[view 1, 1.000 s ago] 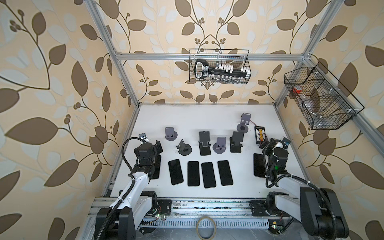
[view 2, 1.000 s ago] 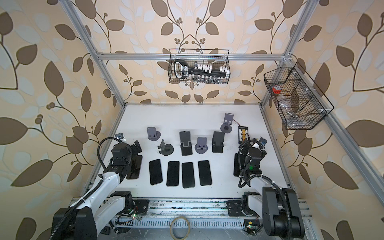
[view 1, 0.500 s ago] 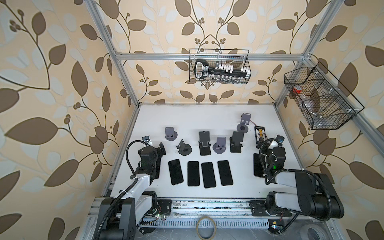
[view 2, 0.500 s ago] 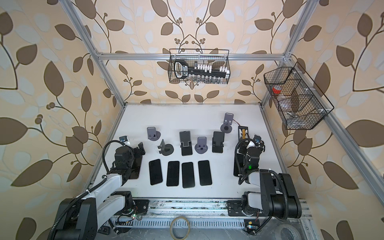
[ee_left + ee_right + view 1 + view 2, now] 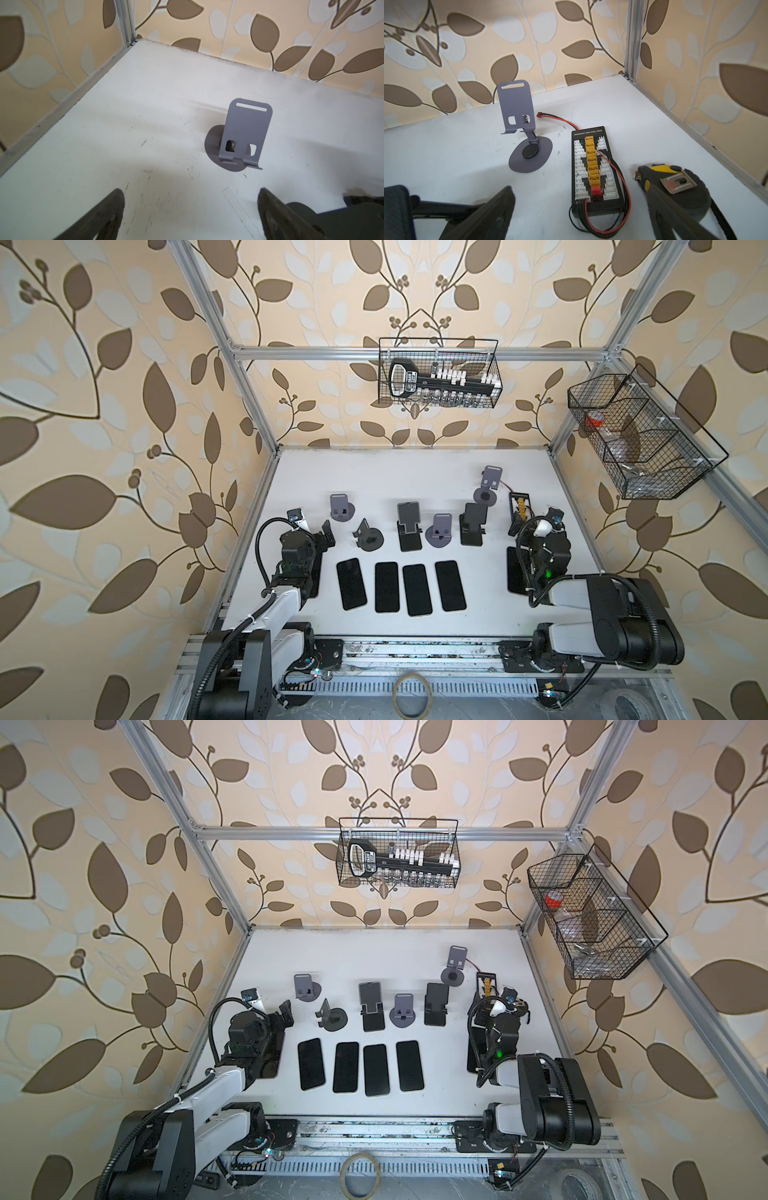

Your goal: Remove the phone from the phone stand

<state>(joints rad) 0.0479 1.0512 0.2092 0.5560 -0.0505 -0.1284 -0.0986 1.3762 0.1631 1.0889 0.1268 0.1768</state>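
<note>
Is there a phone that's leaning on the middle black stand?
No, that stand is empty; the phones lie flat on the table. What leans back is the stand's own plate.

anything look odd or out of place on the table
Two stray items lie at the far right: a wired charging board and a tape measure, neither phone gear. One black stand is turned sideways, unlike the rest.
</note>
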